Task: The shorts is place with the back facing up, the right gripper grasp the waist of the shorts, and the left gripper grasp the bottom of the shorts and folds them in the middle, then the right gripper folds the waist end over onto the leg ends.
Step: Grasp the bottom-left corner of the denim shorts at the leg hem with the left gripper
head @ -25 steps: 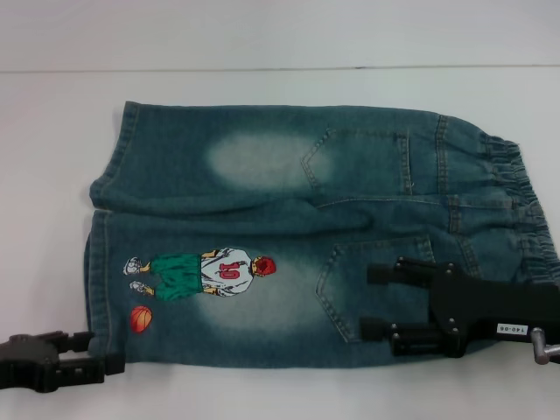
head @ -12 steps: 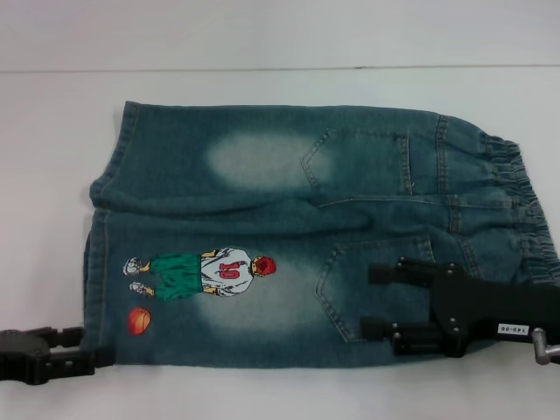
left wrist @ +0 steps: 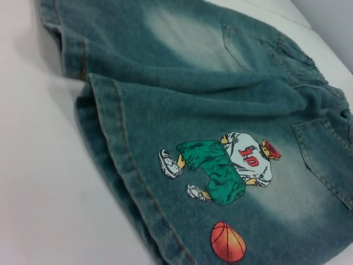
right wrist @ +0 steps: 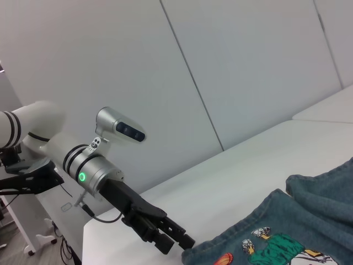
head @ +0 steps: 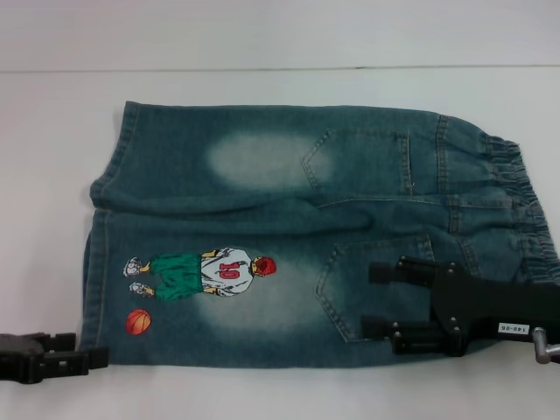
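Note:
Blue denim shorts (head: pixel 289 227) lie flat on the white table (head: pixel 280 44), back pockets up. The elastic waist (head: pixel 525 219) is at the right and the leg hems (head: pixel 96 262) at the left. A basketball-player print (head: pixel 197 273) sits on the near leg and also shows in the left wrist view (left wrist: pixel 226 165). My right gripper (head: pixel 367 300) is open over the near back pocket, inward of the waist. My left gripper (head: pixel 98 357) is open at the near-left corner, just off the near leg's hem. In the right wrist view, the left gripper (right wrist: pixel 179 244) sits right beside the hem corner (right wrist: pixel 193 256).
White table surface surrounds the shorts on all sides. A seam in the table (head: pixel 280 68) runs across the far side. A pale wall (right wrist: pixel 231 66) stands behind the left arm (right wrist: pixel 94 171).
My left gripper has slid left and slightly nearer, from touching the near leg's hem corner to just off it. The right gripper and the shorts have stayed put.

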